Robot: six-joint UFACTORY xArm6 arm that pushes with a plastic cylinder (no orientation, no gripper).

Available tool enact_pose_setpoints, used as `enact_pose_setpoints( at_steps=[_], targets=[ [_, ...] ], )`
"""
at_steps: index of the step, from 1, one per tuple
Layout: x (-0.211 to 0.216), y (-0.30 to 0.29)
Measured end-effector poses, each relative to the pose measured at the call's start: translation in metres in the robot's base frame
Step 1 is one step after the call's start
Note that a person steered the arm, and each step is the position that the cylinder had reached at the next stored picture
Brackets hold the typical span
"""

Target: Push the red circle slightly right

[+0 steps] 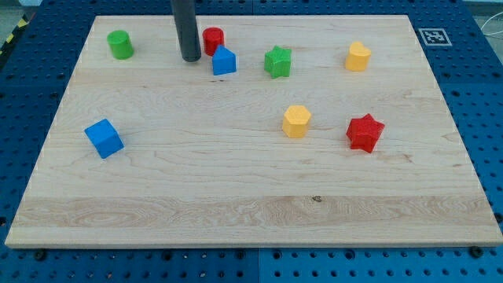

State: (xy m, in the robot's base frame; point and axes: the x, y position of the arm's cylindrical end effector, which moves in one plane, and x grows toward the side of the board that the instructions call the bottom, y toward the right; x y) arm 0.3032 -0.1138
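The red circle (213,38) stands near the top of the wooden board (236,196), left of centre. My tip (190,59) rests on the board just left of the red circle and slightly lower, a small gap apart. A blue block (224,61) sits right below the red circle, touching or almost touching it, to the right of my tip.
A green circle (120,45) is at the top left. A green star (277,61) and a yellow block (357,56) lie to the right along the top. A blue cube (104,137) is at the left; a yellow block (296,121) and a red star (365,132) sit right of centre.
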Motion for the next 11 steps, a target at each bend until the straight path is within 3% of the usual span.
enact_pose_setpoints(
  at_steps=[4,11],
  targets=[
    [-0.021,0.004],
    [-0.021,0.079]
  ],
)
